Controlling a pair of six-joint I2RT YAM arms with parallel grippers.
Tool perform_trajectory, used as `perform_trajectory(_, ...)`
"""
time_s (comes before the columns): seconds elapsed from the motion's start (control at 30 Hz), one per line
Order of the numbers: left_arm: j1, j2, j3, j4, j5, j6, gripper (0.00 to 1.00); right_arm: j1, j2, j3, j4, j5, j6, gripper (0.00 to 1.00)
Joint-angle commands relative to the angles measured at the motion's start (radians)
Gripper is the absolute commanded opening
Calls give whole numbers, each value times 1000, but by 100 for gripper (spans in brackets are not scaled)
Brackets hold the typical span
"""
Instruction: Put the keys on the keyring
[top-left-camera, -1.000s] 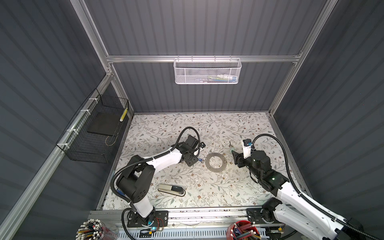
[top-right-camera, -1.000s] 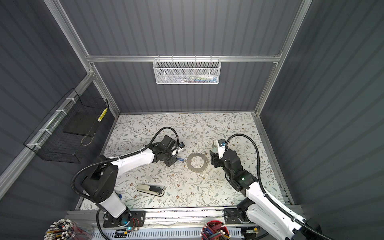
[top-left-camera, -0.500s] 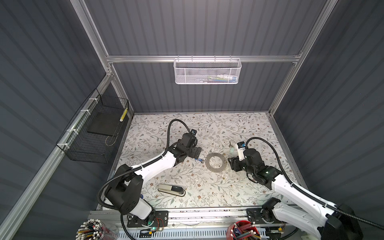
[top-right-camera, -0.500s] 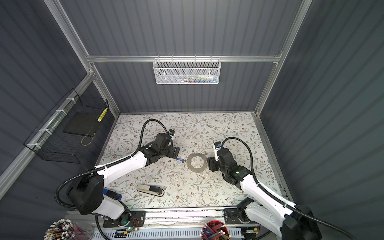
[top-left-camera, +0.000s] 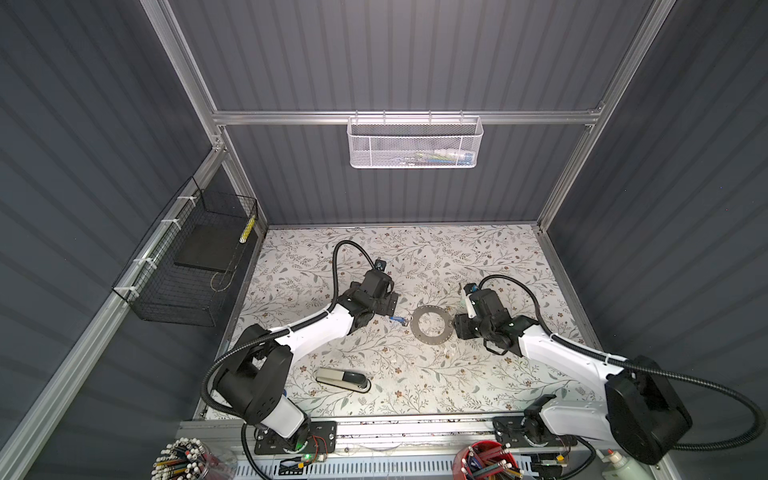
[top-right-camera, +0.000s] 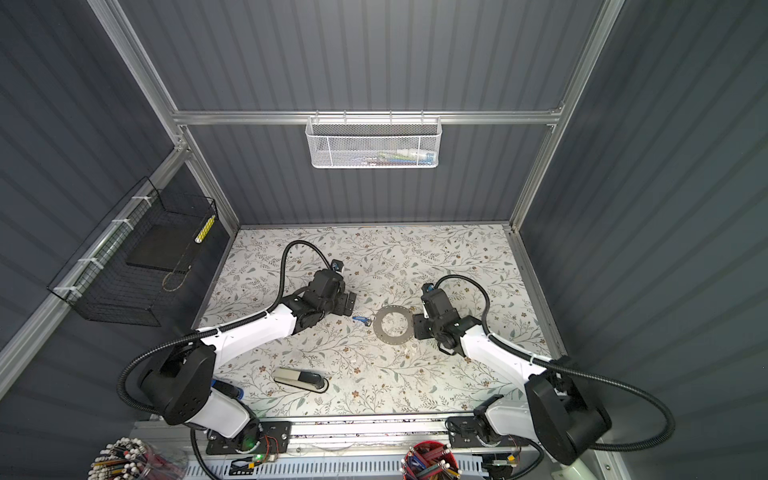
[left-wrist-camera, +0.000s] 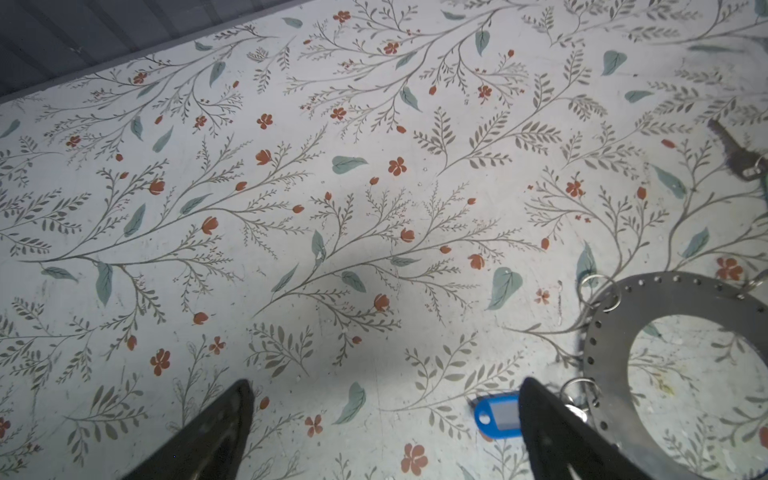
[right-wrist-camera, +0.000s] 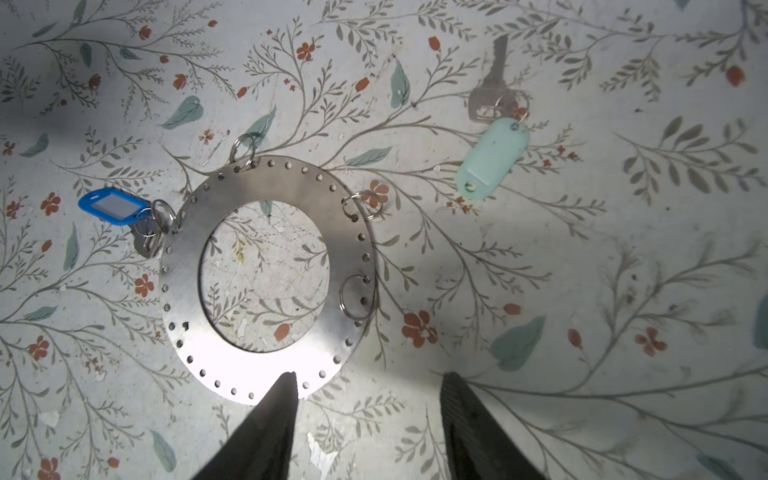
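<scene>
Two metal keys (right-wrist-camera: 484, 97), glossy oblong tags (right-wrist-camera: 492, 160), flat perforated keyring (right-wrist-camera: 180, 270)

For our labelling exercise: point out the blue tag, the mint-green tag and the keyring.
blue tag (right-wrist-camera: 110, 206), right wrist view, its clear window.
mint-green tag (right-wrist-camera: 492, 157), right wrist view, its middle.
keyring (right-wrist-camera: 183, 266), right wrist view, its flat band.

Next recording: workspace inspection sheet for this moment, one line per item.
Surface: floral tabletop, scuffed.
Job's things: keyring flat, central; blue-tag key apparently hooked on its rim; mint-tag key loose, apart.
Clutter: stapler near front edge.
End effectors: left end effector open, empty, beside blue tag; right end effector open, empty, at keyring's rim.
Cables: black hoses arch off both arms.
Surroundings: white mesh basket, black wire basket on walls; pencil cups in front.
</scene>
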Motion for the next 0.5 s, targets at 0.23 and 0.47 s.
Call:
perform_trajectory(0.23, 0, 62, 122, -26, 85, 125, 100, -13, 154, 136, -126, -32, -34, 52)
perform_trajectory(0.47, 0, 39, 115, -23, 95, 141, 100, -10, 209, 232, -240, -27, -50, 38)
